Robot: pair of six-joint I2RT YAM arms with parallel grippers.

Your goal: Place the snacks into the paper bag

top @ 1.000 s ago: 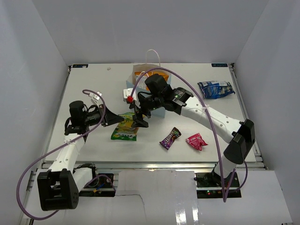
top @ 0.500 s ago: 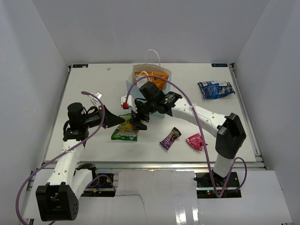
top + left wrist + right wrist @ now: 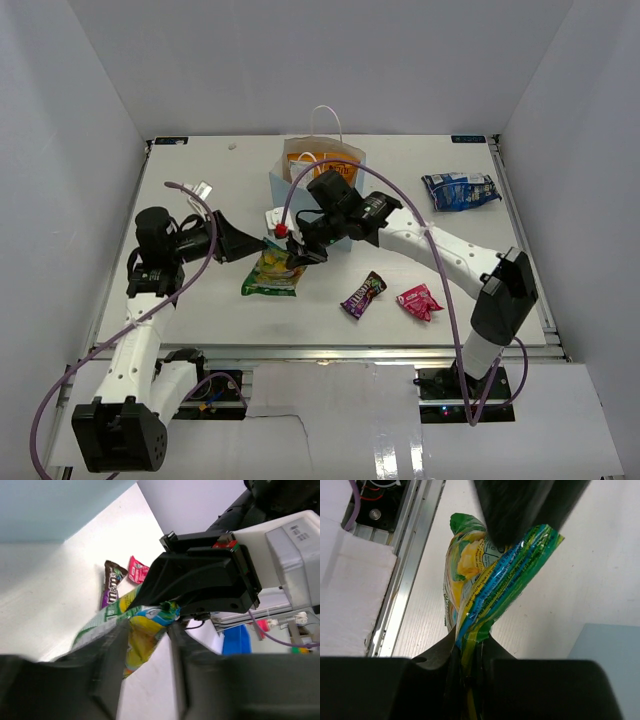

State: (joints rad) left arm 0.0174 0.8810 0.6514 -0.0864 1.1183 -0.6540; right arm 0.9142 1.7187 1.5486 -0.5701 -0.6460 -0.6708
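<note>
Right claw alone clenches the green-yellow packet (image 3: 270, 281), at 7 o'clock from the paper bag (image 3: 282, 188).

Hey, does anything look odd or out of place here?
Yes: the green-yellow foil packet is pinched by the right gripper as the left gripper lets go, its upper end lifted and creased between them.

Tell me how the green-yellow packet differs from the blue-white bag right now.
The green-yellow packet is clamped by the right gripper; the blue-white bag lies untouched. The packet is near the paper bag; the blue-white bag lies far right. Both are outside the paper bag.
</note>
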